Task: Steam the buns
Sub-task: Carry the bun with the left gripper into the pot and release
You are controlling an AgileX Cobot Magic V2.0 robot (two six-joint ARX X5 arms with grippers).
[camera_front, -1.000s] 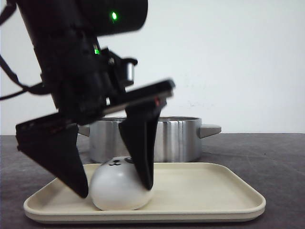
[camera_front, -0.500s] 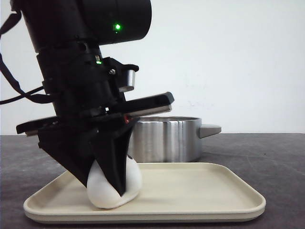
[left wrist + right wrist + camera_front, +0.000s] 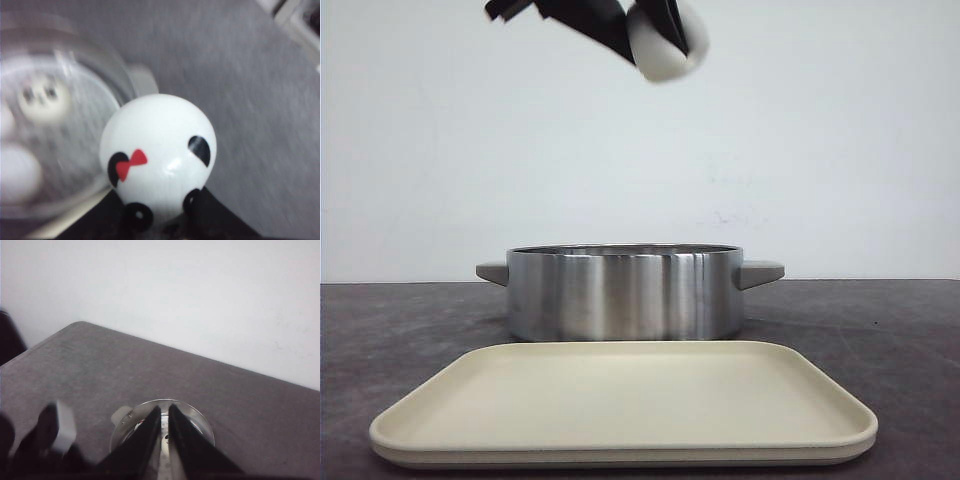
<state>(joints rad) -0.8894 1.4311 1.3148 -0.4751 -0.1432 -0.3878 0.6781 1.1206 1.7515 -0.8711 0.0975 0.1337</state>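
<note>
My left gripper [image 3: 655, 35] is high above the steel pot [image 3: 625, 295] and shut on a white panda bun [image 3: 665, 50]. The left wrist view shows this bun [image 3: 157, 145] between the jaws, with black ears and a red bow. Past it lies the pot [image 3: 120, 75] with a panda-faced bun [image 3: 44, 97] and another white bun [image 3: 17, 172] inside, all blurred. My right gripper [image 3: 165, 407] hangs high over the pot [image 3: 200, 422], its fingers nearly touching with nothing between them. It is out of the front view.
A cream tray [image 3: 620, 400] lies on the dark table in front of the pot, with nothing on it. The pot has grey side handles [image 3: 762, 272]. My left arm [image 3: 50, 435] shows blurred at the edge of the right wrist view.
My left gripper closed on the bun on the tray and lifted it up to the top of the front view. The tray now holds nothing.
</note>
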